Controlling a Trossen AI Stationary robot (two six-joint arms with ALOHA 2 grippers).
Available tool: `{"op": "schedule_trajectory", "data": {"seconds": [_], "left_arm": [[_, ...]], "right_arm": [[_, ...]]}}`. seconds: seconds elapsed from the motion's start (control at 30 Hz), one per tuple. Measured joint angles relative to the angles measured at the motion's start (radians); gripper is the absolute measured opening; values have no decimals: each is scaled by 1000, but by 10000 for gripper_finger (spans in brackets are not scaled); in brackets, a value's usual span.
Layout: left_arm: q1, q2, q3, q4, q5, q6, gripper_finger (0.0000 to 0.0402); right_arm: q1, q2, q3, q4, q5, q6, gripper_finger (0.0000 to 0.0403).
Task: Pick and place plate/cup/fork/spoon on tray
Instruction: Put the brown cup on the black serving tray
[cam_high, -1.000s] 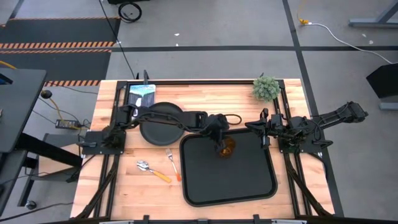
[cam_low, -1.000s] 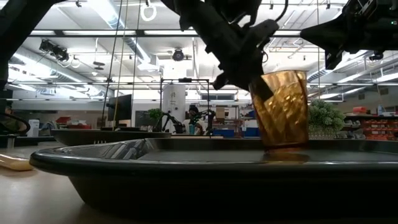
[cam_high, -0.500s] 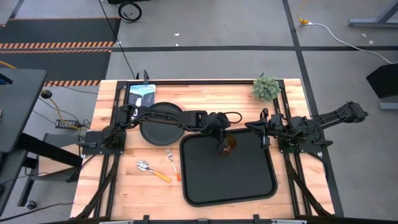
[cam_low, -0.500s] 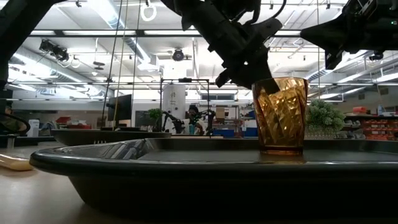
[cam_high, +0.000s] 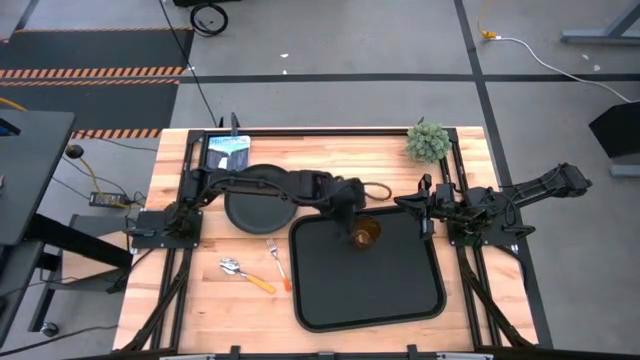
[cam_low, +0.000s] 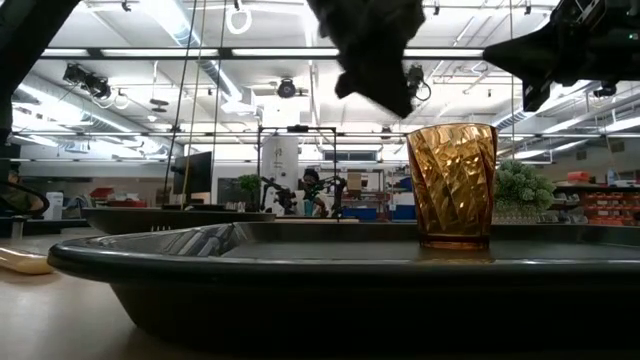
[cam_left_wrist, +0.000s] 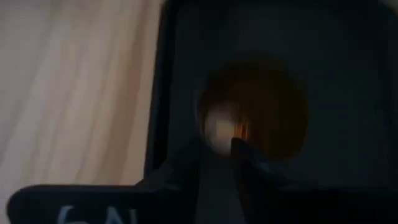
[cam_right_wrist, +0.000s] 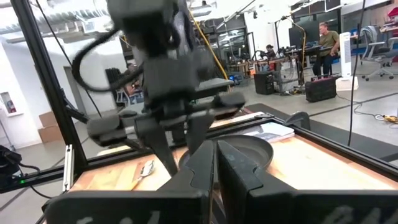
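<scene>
Currently the left end effector hangs above the tray's far edge, fingers parted and clear of the cup. That cup stands upright inside the tray. On the counter, the plate lies beyond the fork and spoon. Right end effector: clenched, parked beside the tray.

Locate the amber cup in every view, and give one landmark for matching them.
High view: the cup stands inside the tray, near its far edge.
Low view: right of centre, upright on the tray.
Left wrist view: centre, seen from above.
Right wrist view: not visible.
Shared landmark: the tray's raised rim.
</scene>
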Motion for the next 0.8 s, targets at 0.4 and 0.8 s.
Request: {"op": "schedule_trajectory", "data": {"seconds": [0.4,0.8], "left_arm": [[-41,64,-126,81,-25,-42,42],[-65,193,-128,278,-14,-64,9]], "right_arm": [[0,0,0,-1,0,0,27],[0,0,0,-1,0,0,27]]}}
